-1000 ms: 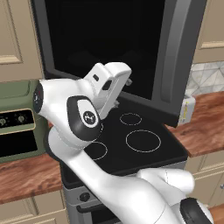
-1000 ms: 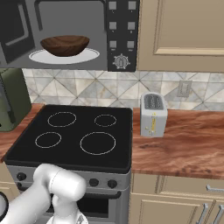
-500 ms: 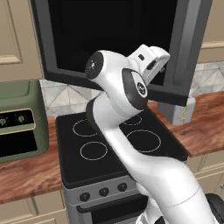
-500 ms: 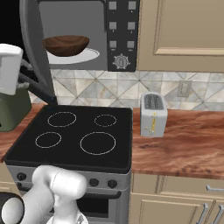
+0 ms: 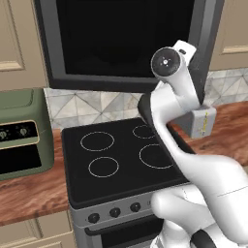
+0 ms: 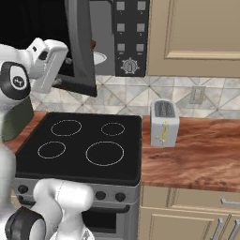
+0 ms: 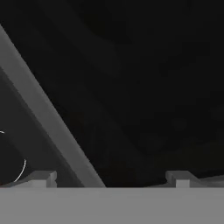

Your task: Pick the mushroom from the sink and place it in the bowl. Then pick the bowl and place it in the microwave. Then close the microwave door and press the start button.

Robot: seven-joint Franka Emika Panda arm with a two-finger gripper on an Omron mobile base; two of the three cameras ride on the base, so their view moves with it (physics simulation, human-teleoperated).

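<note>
The hand (image 6: 63, 79) is pressed against the black glass of the microwave door (image 6: 80, 47), which stands partly swung over the stove (image 6: 79, 147). The fingertips (image 7: 41, 177) sit spread apart, holding nothing. The door hides nearly all the microwave (image 6: 119, 37) interior; only a sliver of white turntable (image 6: 101, 57) and a small brown edge of the bowl show.

Wooden countertop (image 6: 197, 154): toaster (image 6: 164, 123), black stovetop (image 6: 84, 147), green toaster oven (image 5: 22, 133).
</note>
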